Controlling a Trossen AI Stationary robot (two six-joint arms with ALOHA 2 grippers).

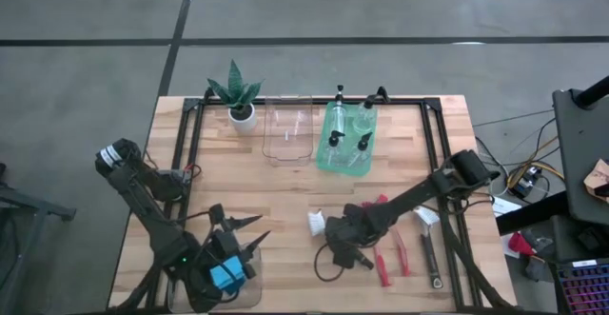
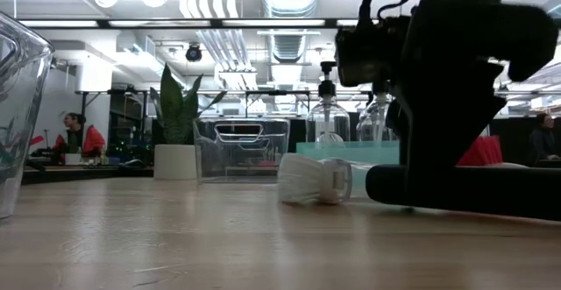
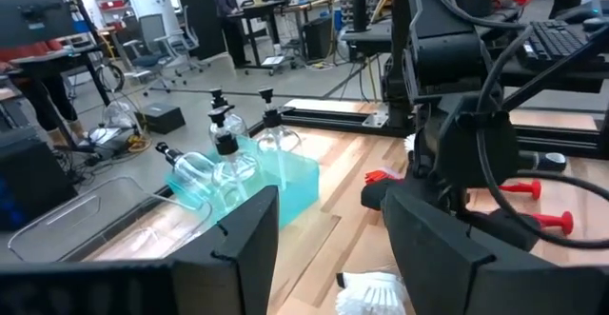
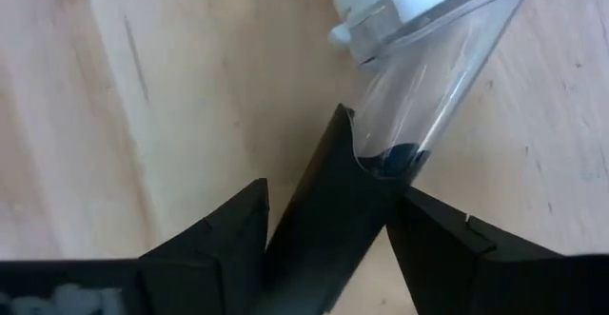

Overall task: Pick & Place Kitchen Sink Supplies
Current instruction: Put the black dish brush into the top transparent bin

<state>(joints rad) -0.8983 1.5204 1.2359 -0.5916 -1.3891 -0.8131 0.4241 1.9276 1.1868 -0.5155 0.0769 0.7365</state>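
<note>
Right gripper point(image 4: 328, 210): I am seeing its two dark fingers closing on the black handle of a dish brush with a clear neck and white bristle head point(image 4: 419, 29), low over the wooden table point(image 1: 285, 201).
Brush position: it is lying flat on the boards, head point(image 1: 317, 223) pointing away from the fingers, toward the table's middle.
Left gripper point(image 1: 240, 248): I am holding it parted and empty over the near left corner, above a clear plastic bin point(image 1: 249, 291).

Open tabletop point(image 1: 285, 201) (mid-table) before plant point(image 1: 236, 93) and bins point(image 1: 288, 129).
</note>
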